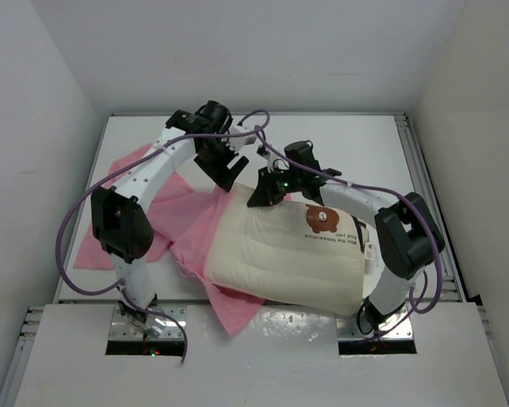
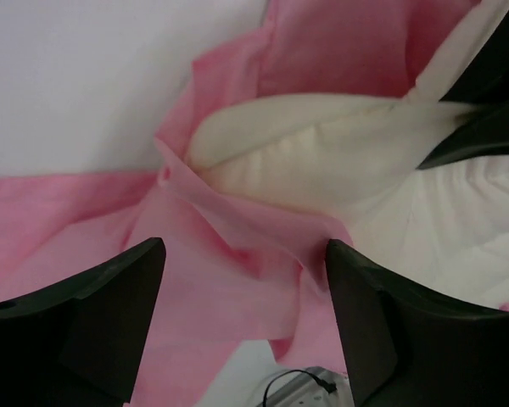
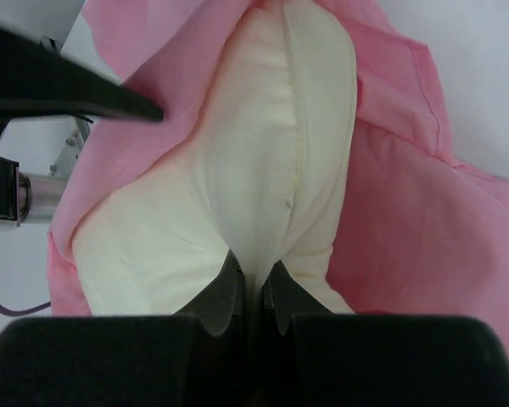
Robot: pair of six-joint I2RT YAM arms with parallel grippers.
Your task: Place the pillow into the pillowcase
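The cream pillow (image 1: 280,259) with a brown bear print lies in the middle of the table, its left and far corner partly wrapped by the pink pillowcase (image 1: 127,203). My right gripper (image 1: 267,193) is shut on a fold of the pillow's far edge; in the right wrist view its fingers (image 3: 253,284) pinch the cream pillow (image 3: 271,144), with the pillowcase (image 3: 407,220) around it. My left gripper (image 1: 229,165) hovers just left of it, jaws wide open. In the left wrist view the left gripper (image 2: 246,288) is over the pillowcase (image 2: 220,271), and the pillow's corner (image 2: 322,161) shows inside the pink opening.
The pillowcase spreads over the left side of the white table (image 1: 348,136), and a pink corner (image 1: 237,309) pokes out under the pillow's near edge. Purple cables (image 1: 68,246) loop off both arms. White walls enclose the table, with metal rails (image 1: 424,178) on the right.
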